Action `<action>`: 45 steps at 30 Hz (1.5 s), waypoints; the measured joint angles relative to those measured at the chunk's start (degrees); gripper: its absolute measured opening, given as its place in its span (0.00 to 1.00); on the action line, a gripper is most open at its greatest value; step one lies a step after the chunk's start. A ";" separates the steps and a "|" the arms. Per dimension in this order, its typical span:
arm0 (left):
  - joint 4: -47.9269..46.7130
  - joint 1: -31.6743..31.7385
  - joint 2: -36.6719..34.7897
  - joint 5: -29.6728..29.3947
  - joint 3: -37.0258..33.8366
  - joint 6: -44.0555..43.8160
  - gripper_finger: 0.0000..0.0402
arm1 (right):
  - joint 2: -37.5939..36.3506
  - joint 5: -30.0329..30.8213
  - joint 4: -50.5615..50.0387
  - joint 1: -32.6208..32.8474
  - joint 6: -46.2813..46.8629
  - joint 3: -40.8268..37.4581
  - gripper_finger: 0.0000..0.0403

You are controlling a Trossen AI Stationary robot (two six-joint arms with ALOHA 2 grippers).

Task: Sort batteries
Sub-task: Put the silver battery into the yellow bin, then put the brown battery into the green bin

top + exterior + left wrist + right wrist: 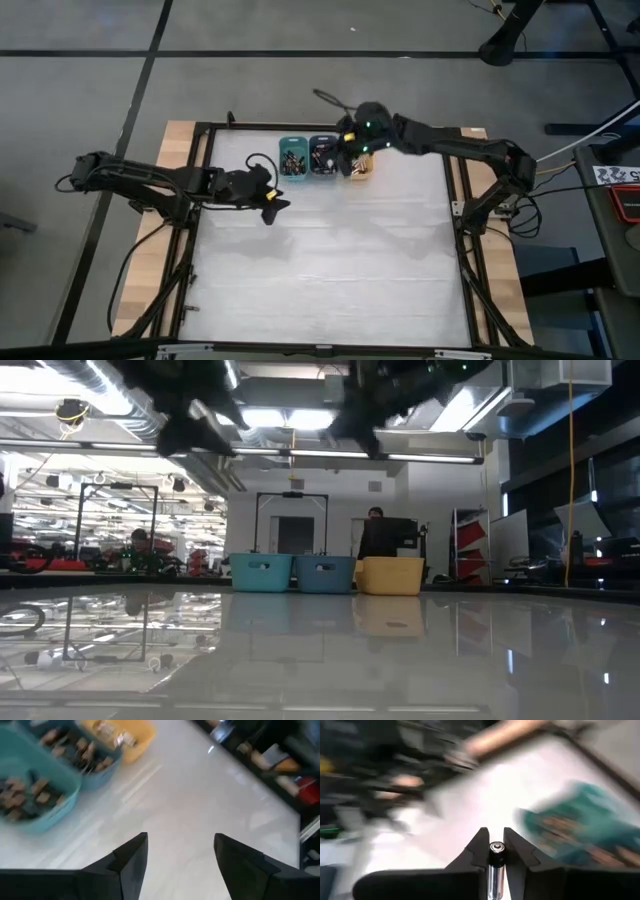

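My right end effector (493, 851): clamped on battery (495, 847), above the bins. My left end effector (180, 855): fingers parted, empty, teal bin (35, 795) just ahead.

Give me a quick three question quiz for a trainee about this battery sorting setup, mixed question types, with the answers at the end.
1. True or false: the left gripper is open and empty.
2. What does the right gripper hold? A) a battery B) a screw C) nothing
3. Fill in: left to right in the high view, the bins are teal, blue and ____.

Key: 1 true; 2 A; 3 yellow.
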 joint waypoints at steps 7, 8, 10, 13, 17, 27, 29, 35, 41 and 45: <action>-7.37 -0.15 -1.22 0.19 -0.02 -5.53 0.50 | 2.61 14.60 -16.34 -9.70 -4.36 -0.02 0.08; -7.08 -0.18 -1.25 0.17 -0.02 -5.64 0.50 | 3.67 14.58 -17.48 -10.64 -4.42 -0.08 0.08; -6.66 -0.17 -1.24 0.17 -0.02 -5.98 0.50 | 5.99 14.41 -17.31 -11.81 -4.49 -0.09 0.08; -5.65 -0.17 -1.22 0.19 -0.02 -5.87 0.50 | 9.07 14.37 -17.37 -13.51 -4.88 -0.09 0.08; -5.72 -0.17 -1.22 0.22 -0.02 -5.92 0.50 | 11.82 14.47 -19.01 -14.57 -4.40 -0.09 0.09; -6.25 -0.15 -1.22 4.72 -0.02 -7.55 0.50 | 12.55 17.35 -20.93 -14.45 -5.88 -0.09 0.28; -8.33 -0.21 -1.22 7.11 -0.02 -8.15 0.50 | 12.55 17.52 -21.23 -14.45 -6.09 -0.09 0.33; -19.53 -5.24 -0.16 17.84 -0.02 -12.20 0.50 | 10.66 17.21 -22.20 -14.42 -7.31 -0.09 0.40; -28.50 -17.37 1.51 25.89 -0.02 -22.21 0.50 | 2.51 15.41 -21.32 -12.38 -7.31 -0.09 0.40; -31.62 -27.29 5.50 30.36 -0.01 -29.42 0.50 | -4.03 15.63 -18.86 -8.89 -7.31 -0.04 0.40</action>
